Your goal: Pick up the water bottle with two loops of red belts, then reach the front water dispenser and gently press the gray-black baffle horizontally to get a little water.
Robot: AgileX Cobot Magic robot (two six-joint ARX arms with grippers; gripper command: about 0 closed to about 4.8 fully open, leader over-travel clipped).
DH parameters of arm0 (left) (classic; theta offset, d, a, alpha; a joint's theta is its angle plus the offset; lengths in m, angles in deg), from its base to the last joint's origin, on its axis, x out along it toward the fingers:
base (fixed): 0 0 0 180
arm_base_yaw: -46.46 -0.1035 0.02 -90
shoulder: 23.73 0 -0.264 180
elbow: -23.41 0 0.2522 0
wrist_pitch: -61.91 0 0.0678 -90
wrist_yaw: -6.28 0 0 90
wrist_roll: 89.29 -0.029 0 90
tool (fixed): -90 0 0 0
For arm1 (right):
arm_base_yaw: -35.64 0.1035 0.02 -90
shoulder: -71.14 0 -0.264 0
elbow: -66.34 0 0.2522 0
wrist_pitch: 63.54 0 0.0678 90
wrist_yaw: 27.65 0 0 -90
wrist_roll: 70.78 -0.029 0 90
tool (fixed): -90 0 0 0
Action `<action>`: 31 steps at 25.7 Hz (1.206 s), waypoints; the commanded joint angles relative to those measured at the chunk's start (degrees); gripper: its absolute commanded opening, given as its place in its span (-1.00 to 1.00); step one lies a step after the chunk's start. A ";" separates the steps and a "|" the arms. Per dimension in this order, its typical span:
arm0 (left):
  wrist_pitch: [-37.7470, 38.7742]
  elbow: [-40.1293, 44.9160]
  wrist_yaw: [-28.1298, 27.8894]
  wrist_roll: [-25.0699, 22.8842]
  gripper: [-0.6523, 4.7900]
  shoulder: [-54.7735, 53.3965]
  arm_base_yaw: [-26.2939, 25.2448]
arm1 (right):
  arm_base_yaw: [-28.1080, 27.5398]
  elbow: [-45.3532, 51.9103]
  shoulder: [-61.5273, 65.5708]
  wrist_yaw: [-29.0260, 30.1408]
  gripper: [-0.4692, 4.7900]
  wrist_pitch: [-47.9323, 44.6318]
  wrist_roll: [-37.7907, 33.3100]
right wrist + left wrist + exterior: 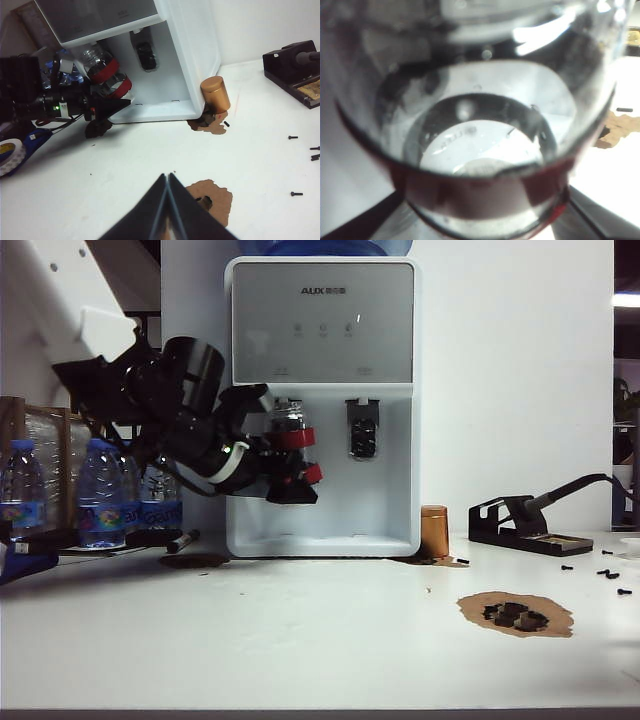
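The water bottle (pixel 291 437), clear with two red bands, hangs tilted inside the alcove of the white water dispenser (pixel 322 335), its mouth up under the left tap. My left gripper (pixel 288 482) is shut on the bottle's lower body. In the left wrist view the bottle (pixel 480 135) fills the frame, with a red band (pixel 480 196) nearest the camera. The gray-black baffle is hidden behind the bottle; the similar right paddle (pixel 363 436) shows beside it. My right gripper (pixel 167 176) is shut and empty, above the table in front of the dispenser (pixel 180 45), and does not show in the exterior view.
Blue-capped bottles (pixel 100 495) stand left of the dispenser, with a marker (pixel 182 540) lying by them. A copper-coloured cylinder (pixel 434 532) stands at the dispenser's right corner. Further right are a soldering stand (pixel 525 522), loose screws (pixel 610 575) and a brown patch (pixel 515 613) with black parts.
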 commanded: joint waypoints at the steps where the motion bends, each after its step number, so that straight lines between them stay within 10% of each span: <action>1: -2.89 -1.75 -0.92 0.13 -0.78 0.28 -0.42 | -0.02 2.29 -0.44 0.63 -0.83 -4.31 0.07; 31: -1.81 -5.64 -3.50 0.11 -0.78 -4.02 -3.30 | -2.56 15.34 -17.44 13.75 -0.83 -4.66 2.56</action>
